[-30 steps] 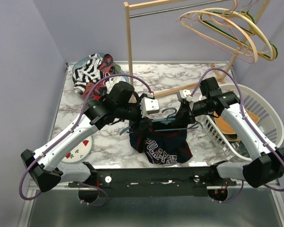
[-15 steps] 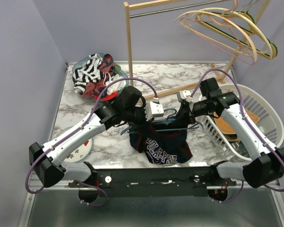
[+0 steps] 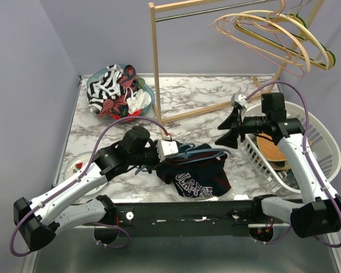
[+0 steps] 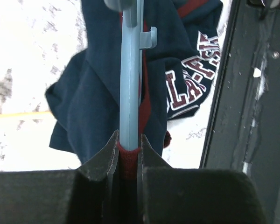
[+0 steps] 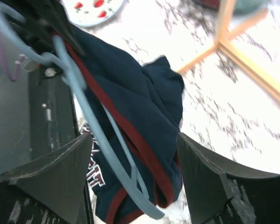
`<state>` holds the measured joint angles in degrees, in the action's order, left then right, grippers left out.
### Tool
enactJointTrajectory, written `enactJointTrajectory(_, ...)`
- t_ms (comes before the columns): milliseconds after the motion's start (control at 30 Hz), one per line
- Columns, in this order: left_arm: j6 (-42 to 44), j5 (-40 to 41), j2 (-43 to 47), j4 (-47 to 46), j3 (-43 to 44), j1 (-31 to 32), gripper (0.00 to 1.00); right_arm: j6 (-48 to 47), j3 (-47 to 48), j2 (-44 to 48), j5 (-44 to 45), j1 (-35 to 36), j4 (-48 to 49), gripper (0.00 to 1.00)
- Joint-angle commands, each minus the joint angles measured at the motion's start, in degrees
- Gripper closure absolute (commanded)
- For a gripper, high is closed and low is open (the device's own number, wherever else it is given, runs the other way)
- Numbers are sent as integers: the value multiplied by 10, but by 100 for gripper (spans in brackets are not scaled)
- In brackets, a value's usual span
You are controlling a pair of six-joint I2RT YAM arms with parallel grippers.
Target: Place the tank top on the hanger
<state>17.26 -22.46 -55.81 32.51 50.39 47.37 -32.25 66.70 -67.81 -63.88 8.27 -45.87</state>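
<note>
Since a second ago, my right gripper (image 3: 230,128) had let go and swung back toward the white laundry basket (image 3: 318,131). Its jaws stood spread wide with nothing between them. Meanwhile the left arm had dropped low and closed on the hanger.

My left gripper (image 4: 129,142) was clenched on the hanger (image 4: 129,70), pinching its grey-blue bar together with a strip of maroon trim. The tank top (image 3: 196,177) rested in a bunch on the marble table (image 3: 102,122). It was just right of the left gripper, near the right one too, and close to the black front rail (image 3: 187,211).

It was draped partly over the hanger, crumpled rather than spread out. From the right wrist camera I saw the hanger's thin loop crossing the navy cloth, with the maroon edging running alongside it. The fabric was dark navy. White lettering outlined in maroon showed on the side toward the near edge, but I couldn't read the whole word. Whether the hanger sat inside both armholes I couldn't tell.
</note>
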Motion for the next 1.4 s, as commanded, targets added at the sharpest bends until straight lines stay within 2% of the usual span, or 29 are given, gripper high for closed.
enactJointTrajectory(0,-5,20,43,-70,-15,2,100,114,-62,6,131,1,103,19)
enactJointTrajectory(67,-3,20,48,-74,-20,3,100,111,-61,-9,181,1,83,19)
enactJointTrajectory(133,0,18,54,-78,-24,3,100,90,-47,-40,198,0,42,19)
enactJointTrajectory(300,15,3,63,-81,-35,2,100,82,-36,-73,221,0,10,20)
enactJointTrajectory(633,55,0,62,-75,-42,2,100,-33,-8,-133,161,3,-127,21)
enactJointTrajectory(900,63,-8,53,-75,-38,3,100,-32,-21,-147,217,13,-128,23)
enactJointTrajectory(1033,63,-9,54,-76,-37,2,100,-13,-35,-158,262,15,-94,24)
enactJointTrajectory(1233,74,-21,61,-68,-40,2,100,3,-34,-182,278,15,-70,32)
enactJointTrajectory(1333,76,-20,62,-64,-38,2,100,11,-27,-203,281,15,-67,46)
enactJointTrajectory(1367,76,-18,62,-64,-39,2,100,13,-25,-206,281,15,-67,54)
